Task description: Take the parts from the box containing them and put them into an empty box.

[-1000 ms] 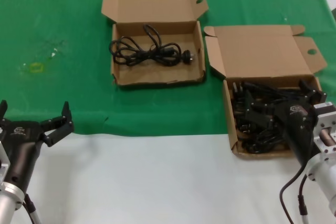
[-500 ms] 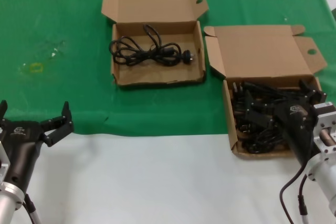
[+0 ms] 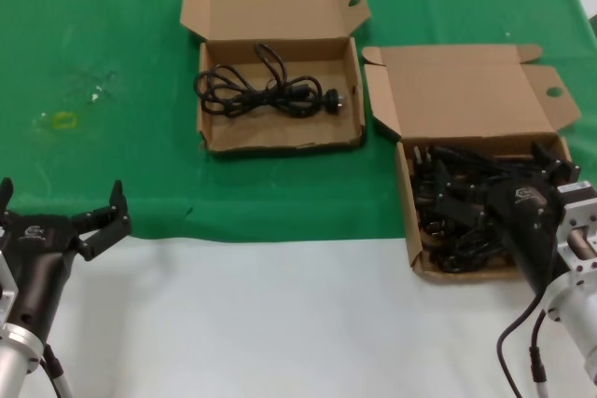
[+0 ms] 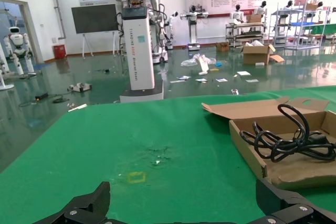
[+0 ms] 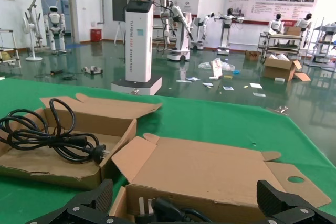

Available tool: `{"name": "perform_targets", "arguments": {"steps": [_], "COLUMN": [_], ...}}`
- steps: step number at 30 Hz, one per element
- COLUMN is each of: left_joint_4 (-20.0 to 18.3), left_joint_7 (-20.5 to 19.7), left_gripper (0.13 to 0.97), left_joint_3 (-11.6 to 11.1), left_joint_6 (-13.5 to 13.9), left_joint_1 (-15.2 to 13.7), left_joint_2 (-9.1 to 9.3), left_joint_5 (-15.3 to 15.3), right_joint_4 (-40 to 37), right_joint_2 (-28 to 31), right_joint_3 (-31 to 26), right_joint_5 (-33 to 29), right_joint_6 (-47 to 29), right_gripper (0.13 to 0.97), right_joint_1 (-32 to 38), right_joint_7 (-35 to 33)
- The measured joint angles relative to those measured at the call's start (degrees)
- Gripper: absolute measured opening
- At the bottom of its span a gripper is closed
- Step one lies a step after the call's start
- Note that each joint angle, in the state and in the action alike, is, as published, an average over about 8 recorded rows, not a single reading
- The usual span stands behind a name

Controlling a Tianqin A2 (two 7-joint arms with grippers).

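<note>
Power cords point(image 3: 466, 207), black, tangled in heap, fill tall-lidded carton point(image 3: 408, 216) at robot's right; one more cord point(image 3: 264, 90) lies looped in shorter-lidded carton point(image 3: 280, 137) on green cloth point(image 3: 112, 62), lid folded back for access. Right gripper point(image 3: 552, 167) hangs low over heap, fingers spread wide, nothing held, likely poised to grab next cord. Left gripper point(image 3: 61, 202) parked at near left, also spread wide, clear of both cartons
</note>
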Motion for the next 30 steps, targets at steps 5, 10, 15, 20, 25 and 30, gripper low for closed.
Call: {"name": "perform_targets", "arguments": {"steps": [5,10,15,20,25,30], "left_joint_4": [0.0,0.0,0.0,0.0,0.0,0.0], "left_joint_7": [0.0,0.0,0.0,0.0,0.0,0.0], "left_gripper": [0.966,0.966,0.966,0.966,0.966,0.966], "left_joint_3": [0.0,0.0,0.0,0.0,0.0,0.0], "left_joint_6": [0.0,0.0,0.0,0.0,0.0,0.0], "left_joint_1": [0.0,0.0,0.0,0.0,0.0,0.0], "left_joint_2": [0.0,0.0,0.0,0.0,0.0,0.0], "left_joint_5": [0.0,0.0,0.0,0.0,0.0,0.0], "right_joint_4": [0.0,0.0,0.0,0.0,0.0,0.0], "right_joint_2": [0.0,0.0,0.0,0.0,0.0,0.0], "right_joint_3": [0.0,0.0,0.0,0.0,0.0,0.0], "right_joint_5": [0.0,0.0,0.0,0.0,0.0,0.0], "right_joint_6": [0.0,0.0,0.0,0.0,0.0,0.0], "right_gripper": [0.966,0.966,0.966,0.966,0.966,0.966], "right_joint_1": [0.0,0.0,0.0,0.0,0.0,0.0], "right_joint_7": [0.0,0.0,0.0,0.0,0.0,0.0]}}
